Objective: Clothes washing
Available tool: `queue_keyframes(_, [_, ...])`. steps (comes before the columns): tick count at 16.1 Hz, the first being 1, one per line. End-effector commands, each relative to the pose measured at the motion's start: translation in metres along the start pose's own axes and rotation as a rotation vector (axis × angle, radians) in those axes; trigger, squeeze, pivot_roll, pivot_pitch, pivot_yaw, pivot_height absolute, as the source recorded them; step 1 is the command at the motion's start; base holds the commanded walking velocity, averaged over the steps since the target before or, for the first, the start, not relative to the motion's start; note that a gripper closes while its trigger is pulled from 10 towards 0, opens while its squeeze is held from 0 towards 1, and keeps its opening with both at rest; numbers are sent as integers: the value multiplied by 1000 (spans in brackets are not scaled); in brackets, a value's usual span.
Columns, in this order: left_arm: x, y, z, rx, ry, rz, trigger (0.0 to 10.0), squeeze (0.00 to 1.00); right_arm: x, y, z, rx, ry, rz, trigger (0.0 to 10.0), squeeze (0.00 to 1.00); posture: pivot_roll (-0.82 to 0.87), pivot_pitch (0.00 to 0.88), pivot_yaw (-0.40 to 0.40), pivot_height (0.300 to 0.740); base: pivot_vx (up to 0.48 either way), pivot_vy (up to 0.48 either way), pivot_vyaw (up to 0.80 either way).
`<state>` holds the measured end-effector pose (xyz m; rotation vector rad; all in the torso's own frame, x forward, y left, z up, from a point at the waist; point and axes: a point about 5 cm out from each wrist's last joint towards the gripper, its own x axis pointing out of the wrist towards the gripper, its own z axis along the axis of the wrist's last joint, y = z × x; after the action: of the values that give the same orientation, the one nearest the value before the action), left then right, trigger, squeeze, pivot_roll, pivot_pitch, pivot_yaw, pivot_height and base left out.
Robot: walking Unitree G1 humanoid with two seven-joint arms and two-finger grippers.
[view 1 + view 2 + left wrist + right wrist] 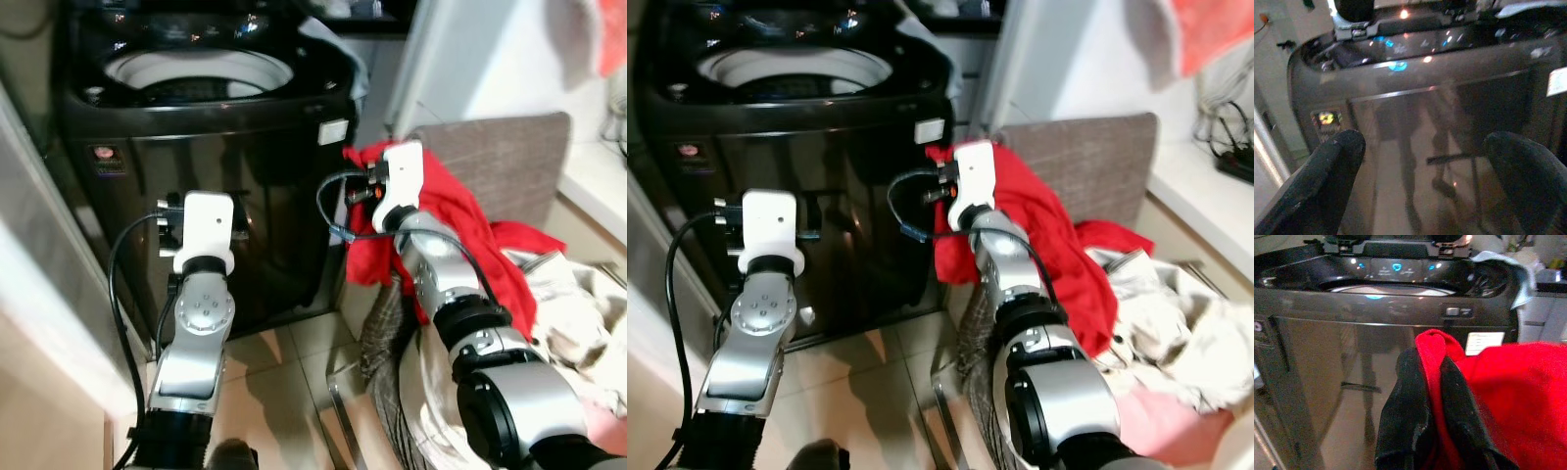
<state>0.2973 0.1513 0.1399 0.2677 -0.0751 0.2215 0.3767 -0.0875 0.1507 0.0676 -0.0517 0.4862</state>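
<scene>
A dark, glossy top-loading washing machine (206, 147) fills the upper left of the left eye view, its lid open and the pale rim of the drum showing at the top. A white label (333, 131) sits at the upper right corner of its front panel, and a small red-and-silver badge (105, 157) sits at the upper left corner; the writing on both is too small to read. In the right wrist view, blue lights glow on the control panel (1396, 267) behind the drum opening, with no legible text.

The red garment (441, 211) is bright, plain red cloth, bunched and folded, hanging just right of the machine's front corner at the centre of the left eye view and trailing down toward the lower right. The right gripper (1432, 382) has its fingers closed on a fold of this cloth, which bulges up between the two black tips. Below and to the right, a heap of cream-coloured laundry (578, 313) lies beside the red garment, in front of a brown-grey chair back (509, 162).

The left gripper (1420, 161) is held up facing the machine's front panel, its fingers spread wide with nothing between them.
</scene>
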Motion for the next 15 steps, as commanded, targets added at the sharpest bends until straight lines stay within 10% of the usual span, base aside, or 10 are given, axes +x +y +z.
queue_keyframes(1, [-3,6,-10,-6,27,8,10000,0,-3,-6,4,14,-27,-15,0,0,96,9,-92,740,0,0,519])
queue_keyframes(12, [2,16,-9,89,26,79,10000,0,-4,7,-14,93,-9,46,0,318,131,0,-84,740,0,0,474])
queue_keyframes(15, [11,17,-2,86,2,67,10000,0,14,44,29,103,-191,199,0,314,122,0,-70,740,0,0,429])
